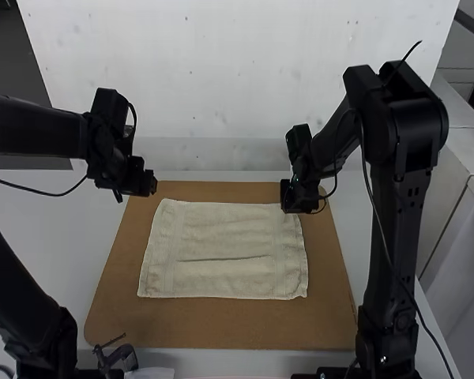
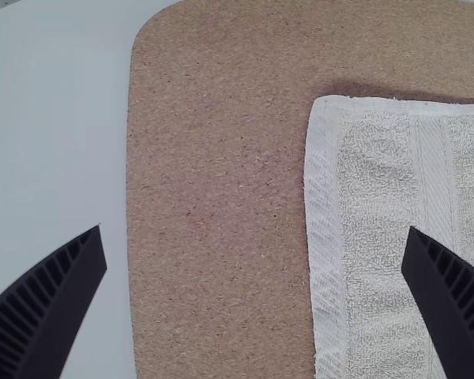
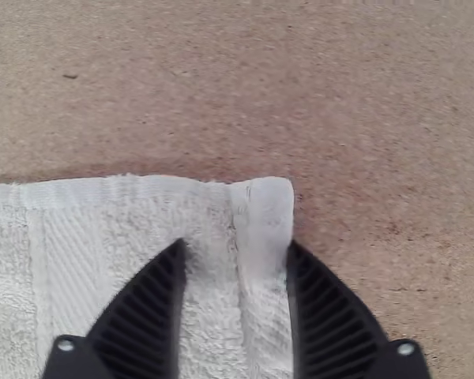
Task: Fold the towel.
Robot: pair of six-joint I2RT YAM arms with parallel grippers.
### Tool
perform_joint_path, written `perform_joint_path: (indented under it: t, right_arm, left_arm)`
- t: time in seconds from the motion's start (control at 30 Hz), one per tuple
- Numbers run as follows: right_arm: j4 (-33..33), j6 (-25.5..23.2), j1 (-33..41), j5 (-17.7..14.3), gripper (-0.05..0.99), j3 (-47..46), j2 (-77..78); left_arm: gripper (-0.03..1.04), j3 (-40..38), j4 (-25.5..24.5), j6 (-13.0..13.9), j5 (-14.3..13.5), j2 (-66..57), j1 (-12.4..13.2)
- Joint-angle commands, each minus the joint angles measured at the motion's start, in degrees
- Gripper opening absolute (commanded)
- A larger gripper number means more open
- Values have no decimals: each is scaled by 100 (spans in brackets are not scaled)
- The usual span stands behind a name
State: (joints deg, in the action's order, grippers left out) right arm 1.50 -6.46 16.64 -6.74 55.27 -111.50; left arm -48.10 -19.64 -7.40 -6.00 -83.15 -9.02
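High view: the towel [image 1: 225,237] lies spread on a brown board [image 1: 221,332], with a shallow crease running across its middle. The right hand [image 3: 235,245] is over the towel's far right corner, fingers parted on either side of the narrow strip of cloth by its right edge, grasping nothing; whether the tips touch the cloth, I can't tell. The left hand [image 2: 257,229] is just outside the towel's far left corner, released and empty, its fingers spread wide.

The step in hand looks to be taking hold of the two far corners for a first fold. To do it well, the right hand should settle low enough for its tips to get under the hem, then close on the corner without pinching the board. The left hand wants to move inward over the towel's far left corner and take a matching bite. After that, lift both together, keep the far edge taut and bring it over to the towel's near edge, laying it down slowly so the crease doesn't bunch. If one hand closes on too little cloth, that corner could slip and the fold come out skewed.

Around the towel the board leaves a margin on every side, widest on the near side, and beyond that is the pale surface [image 1: 79,193]. A small dark clamp-like thing [image 1: 118,357] sits past the towel's near left corner. Light is soft and even, with a thin shadow along the towel's far edge.
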Motion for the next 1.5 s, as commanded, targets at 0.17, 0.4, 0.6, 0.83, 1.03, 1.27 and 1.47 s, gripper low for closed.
perform_joint_path:
  t: [0.17,0.4,0.6,0.83,1.03,1.27,1.47]
  right_arm:
    - [-220,-48,41,-363,2,90,-232]
    - [-211,-22,32,-398,2,28,-214]
    - [-176,-13,41,-416,2,-7,-240]
    - [-176,31,23,-416,2,-60,-179]
    - [-123,83,14,-416,2,-236,-3]
    - [-27,136,-38,-398,2,-244,41]
    - [193,101,-56,-433,2,-60,59]
  left_arm:
    - [97,-525,21,-174,178,-895,-241]
    - [97,-1053,13,-332,336,-1757,-461]
    - [97,-1554,4,-420,354,-2451,-338]
    - [97,-2099,-163,-412,811,-3128,-250]
    - [65,-2679,-822,-517,960,-3664,-259]
    - [2,-2705,-1042,-491,987,-3629,-285]
    - [2,-2775,-1297,-702,995,-3225,-329]
